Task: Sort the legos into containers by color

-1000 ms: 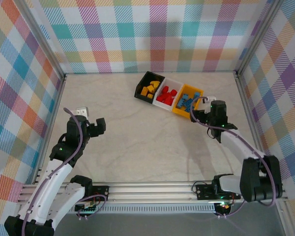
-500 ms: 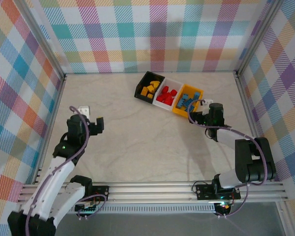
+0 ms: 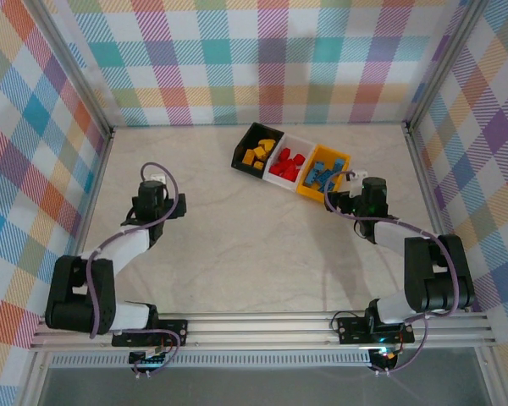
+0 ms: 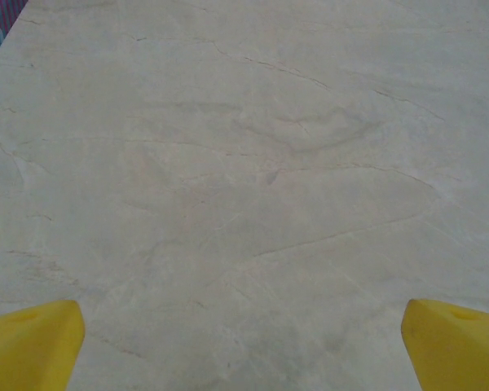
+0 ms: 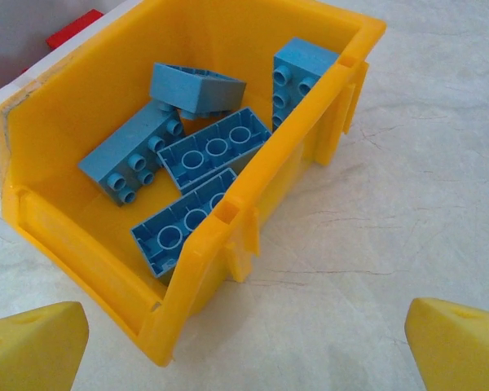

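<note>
Cropped by the bottom corners of the left wrist view: fingertips (image 4: 31,349) of the left hand (image 4: 244,354), tips alone in frame. Same cropping for the right hand (image 5: 244,346) and its fingertips (image 5: 34,342). Cut by that view's left edge: the white bin (image 5: 24,72) and a red lego (image 5: 73,28). Partly covered by a tilted blue lego (image 5: 197,88) in the orange-yellow bin (image 5: 253,204): a second blue lego (image 5: 126,167). From above, too small to count: yellow legos (image 3: 258,153) in the black bin (image 3: 244,145).

You have bright, even light; a soft shadow falls on the counter (image 3: 262,254) right of centre in the top view. In your wrist views the yellow fingers (image 5: 33,342) blur at the bottom corners.
</note>
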